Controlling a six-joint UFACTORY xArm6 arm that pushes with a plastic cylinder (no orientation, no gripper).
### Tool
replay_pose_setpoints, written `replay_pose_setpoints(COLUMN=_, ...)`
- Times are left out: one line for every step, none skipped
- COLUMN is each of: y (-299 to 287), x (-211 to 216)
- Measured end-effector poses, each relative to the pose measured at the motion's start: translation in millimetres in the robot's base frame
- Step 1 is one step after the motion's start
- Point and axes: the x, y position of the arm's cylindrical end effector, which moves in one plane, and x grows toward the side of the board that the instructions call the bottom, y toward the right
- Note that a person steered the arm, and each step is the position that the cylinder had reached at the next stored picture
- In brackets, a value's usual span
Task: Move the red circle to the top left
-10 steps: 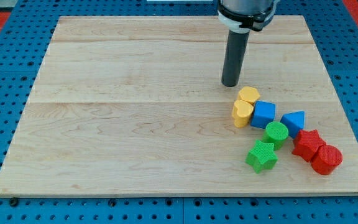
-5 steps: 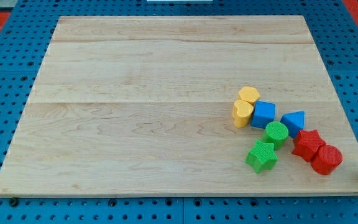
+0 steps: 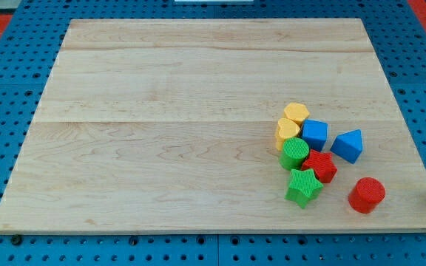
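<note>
Red circle [image 3: 366,195] alone, bottom right (apart from cluster); my tip barely visible at view's right edge.

**One camera, high over my board**

I have a single view. It looks down at a slant on the wooden board [image 3: 198,118] from beyond its near edge, close enough that the board nearly fills the frame. The blue pegboard [image 3: 6,103] rims the board. With only one view, nothing overlaps.

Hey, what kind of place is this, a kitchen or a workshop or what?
Likely a robotics lab bench: a wooden board on blue pegboard, coloured test blocks like the red circle; my tip is barely visible.
</note>
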Motion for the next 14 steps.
replay_pose_setpoints(y=-68, x=11)
replay_pose_setpoints(y=-141, x=-30)
replay_pose_setpoints(y=-161, x=-65)
replay_pose_setpoints(y=-177, x=-101)
replay_pose_setpoints(y=-160, x=-127)
replay_pose_setpoints(y=-139, x=-148)
replay_pose_setpoints(y=-121, x=-158)
replay_pose_setpoints(y=-90, x=-154)
replay_pose_setpoints(y=-123, x=-201)
replay_pose_setpoints(y=-211, x=-243)
replay_pose_setpoints(y=-189, x=-234)
replay_pose_setpoints(y=-187, x=-202)
replay_pose_setpoints(y=-276, x=-216)
replay_pose_setpoints(y=-360, x=-249)
